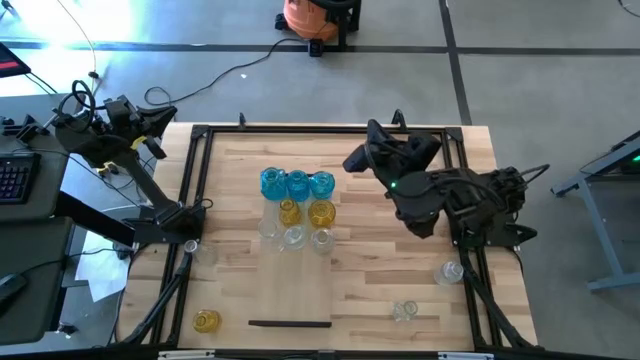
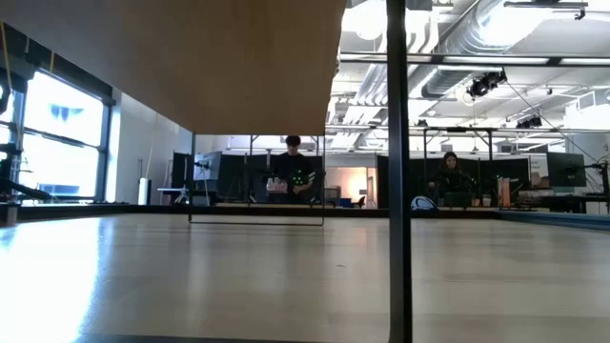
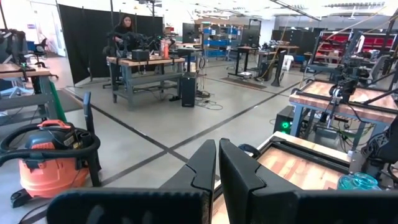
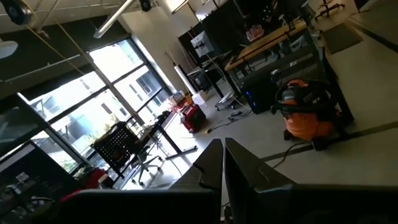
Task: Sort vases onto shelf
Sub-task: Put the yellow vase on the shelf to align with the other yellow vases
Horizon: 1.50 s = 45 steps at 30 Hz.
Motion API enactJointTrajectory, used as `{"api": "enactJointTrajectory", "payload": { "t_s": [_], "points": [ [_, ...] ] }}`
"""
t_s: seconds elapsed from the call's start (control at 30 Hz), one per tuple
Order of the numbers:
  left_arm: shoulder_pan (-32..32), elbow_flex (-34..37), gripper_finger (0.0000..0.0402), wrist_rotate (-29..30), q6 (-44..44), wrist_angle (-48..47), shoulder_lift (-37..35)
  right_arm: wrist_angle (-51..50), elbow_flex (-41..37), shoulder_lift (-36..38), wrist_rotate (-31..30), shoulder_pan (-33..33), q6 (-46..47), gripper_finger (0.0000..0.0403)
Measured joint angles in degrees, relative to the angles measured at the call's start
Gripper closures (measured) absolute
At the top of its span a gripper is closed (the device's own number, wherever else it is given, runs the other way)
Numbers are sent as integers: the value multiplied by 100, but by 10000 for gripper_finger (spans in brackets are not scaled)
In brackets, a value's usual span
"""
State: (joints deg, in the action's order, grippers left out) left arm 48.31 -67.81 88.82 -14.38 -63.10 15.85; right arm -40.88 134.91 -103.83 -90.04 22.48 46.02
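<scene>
We judged the sorting part done: blue, yellow and clear vases (image 1: 296, 208) stood in rows on the pale wood shelf (image 1: 290, 290), while strays remained, one yellow vase (image 1: 207, 320) near the front left corner. Our left gripper (image 3: 217, 163) and right gripper (image 4: 223, 163) were both closed, empty and raised off the table; next, we would need one to open over a stray

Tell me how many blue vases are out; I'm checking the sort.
3, side by side in a row on the shelf: blue vases at and, with yellow and clear ones just in front.
</scene>
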Motion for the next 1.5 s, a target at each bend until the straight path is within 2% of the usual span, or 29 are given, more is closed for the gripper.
{"api": "enactJointTrajectory", "payload": {
  "t_s": [1.23,1.5],
  "points": [
    [-1,0,389,1,1,0,1,-95,0,-105,4,15,-14,403],
    [-2,0,389,1,-105,27,3,-393,0,-103,4,129,-1220,403]
  ]
}}
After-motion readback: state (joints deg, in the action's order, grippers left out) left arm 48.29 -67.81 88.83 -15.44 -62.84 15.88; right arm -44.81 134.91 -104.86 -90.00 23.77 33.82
